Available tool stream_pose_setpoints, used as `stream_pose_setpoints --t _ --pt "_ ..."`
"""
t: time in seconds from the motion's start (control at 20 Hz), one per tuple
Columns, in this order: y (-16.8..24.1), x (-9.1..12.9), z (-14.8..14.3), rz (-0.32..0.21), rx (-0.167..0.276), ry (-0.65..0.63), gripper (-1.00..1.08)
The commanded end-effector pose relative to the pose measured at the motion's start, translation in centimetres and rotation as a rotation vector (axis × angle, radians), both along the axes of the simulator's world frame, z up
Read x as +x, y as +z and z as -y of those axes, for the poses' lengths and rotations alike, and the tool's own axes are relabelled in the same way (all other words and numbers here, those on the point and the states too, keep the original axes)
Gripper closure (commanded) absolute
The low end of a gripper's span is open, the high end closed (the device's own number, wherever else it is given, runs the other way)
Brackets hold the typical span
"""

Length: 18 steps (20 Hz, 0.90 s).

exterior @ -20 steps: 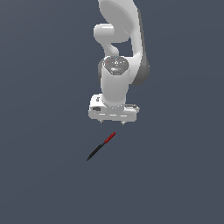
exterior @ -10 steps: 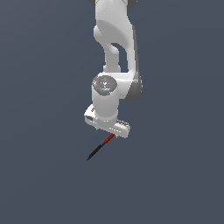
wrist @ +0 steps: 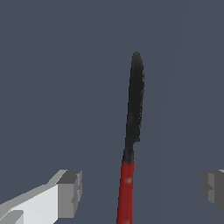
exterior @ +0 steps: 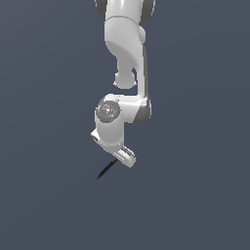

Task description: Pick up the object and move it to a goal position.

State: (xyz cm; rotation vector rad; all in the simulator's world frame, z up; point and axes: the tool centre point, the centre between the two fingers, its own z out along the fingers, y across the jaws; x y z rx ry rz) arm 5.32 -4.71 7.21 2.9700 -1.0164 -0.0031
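Arm lowered over the stick, exterior view.

The white arm (exterior: 124, 63) descends from the top of the frame, its pincer (exterior: 122, 157) low over the plain grey surface (exterior: 195, 185). The black stick (exterior: 106, 170) protrudes diagonally from beneath the pincer toward the exterior view's left; its other end is hidden. Finger spacing cannot be determined.

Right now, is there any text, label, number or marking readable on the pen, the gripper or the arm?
None. The pen shows plain black and red sections with no print. The gripper, its fingers apart on either side of the pen, and the arm are bare white and grey. The floor is unmarked.
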Motion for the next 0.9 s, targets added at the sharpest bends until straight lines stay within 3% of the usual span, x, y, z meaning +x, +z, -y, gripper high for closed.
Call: stream_pose_setpoints --t 0.0,0.55,0.85 --pt "-0.7 0.3 0.4 0.002 0.001 -0.043 -0.92" --pt "-1.7 0.4 0.7 0.002 0.001 -0.083 -0.92" --pt "-4.2 0.4 0.8 0.002 0.002 -0.086 -0.92"
